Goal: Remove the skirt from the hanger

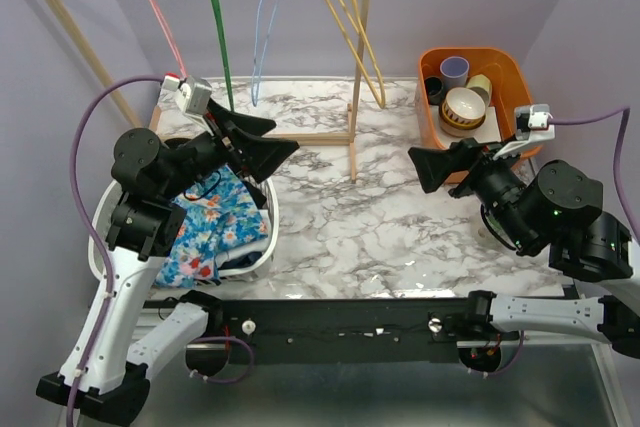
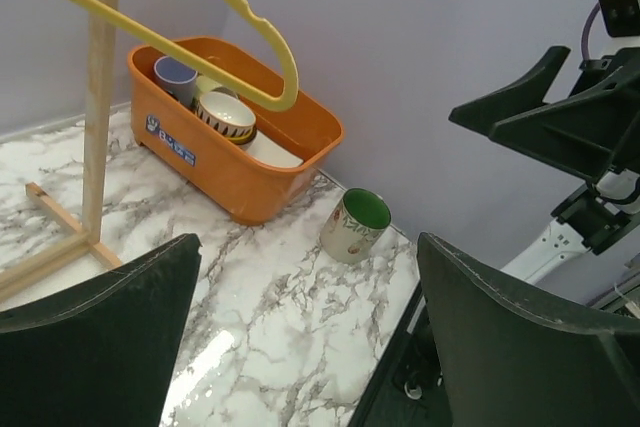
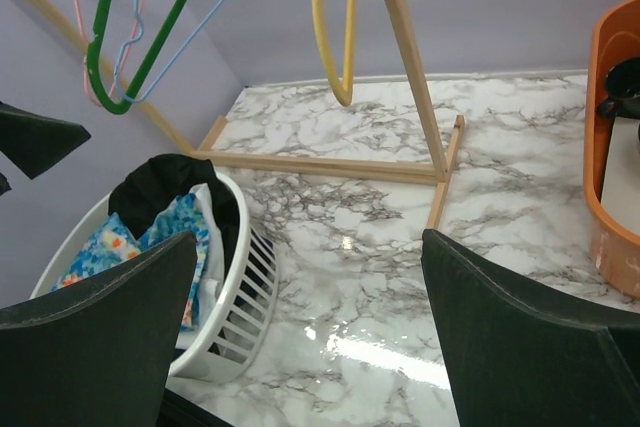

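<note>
Nearest, on the left of the marble surface (image 1: 380, 227), sits a white laundry basket (image 3: 245, 297). It holds a blue floral garment (image 1: 215, 227), and the black skirt (image 3: 150, 192) lies bunched on the side toward the rack, on no hanger. The left tool (image 1: 285, 138) hovers above the basket's far rim, released and grasping nothing. The right tool (image 1: 417, 171) hangs opposite over bare marble, likewise released. Beyond them stands a wooden rack (image 1: 359, 77). A pink hanger (image 1: 160, 22), a green hanger (image 1: 218, 37), the bare light-blue hanger (image 1: 264, 37) and a yellow hanger (image 3: 318, 7) hang from its rail. Far right, an orange bin (image 2: 230, 172) holds bowls and cups, with a green-lined mug (image 2: 352, 227) just beside it.
</note>
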Tool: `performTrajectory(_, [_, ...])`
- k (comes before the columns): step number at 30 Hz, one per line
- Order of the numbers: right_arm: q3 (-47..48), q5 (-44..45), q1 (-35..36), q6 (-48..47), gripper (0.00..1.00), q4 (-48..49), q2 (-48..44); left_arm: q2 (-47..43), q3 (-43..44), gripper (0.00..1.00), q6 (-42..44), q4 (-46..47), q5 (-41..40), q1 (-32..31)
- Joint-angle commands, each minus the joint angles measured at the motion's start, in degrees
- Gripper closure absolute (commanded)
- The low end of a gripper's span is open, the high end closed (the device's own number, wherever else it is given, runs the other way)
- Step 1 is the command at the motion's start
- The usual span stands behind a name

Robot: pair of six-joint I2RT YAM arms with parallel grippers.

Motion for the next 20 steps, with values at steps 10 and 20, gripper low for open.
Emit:
performTrajectory(10, [-0.6,-0.4,0.1,2.3,0.0,-1.4,-0.1,-5.9,-2.3,0.01,3.1,-2.1,-3.4,-2.6])
performTrajectory(20, [-0.6,-1.7,0.1,3.5,0.0,-1.5,-0.2,-5.7,-2.2,0.01,3.1,-1.9,-3.6,-2.6])
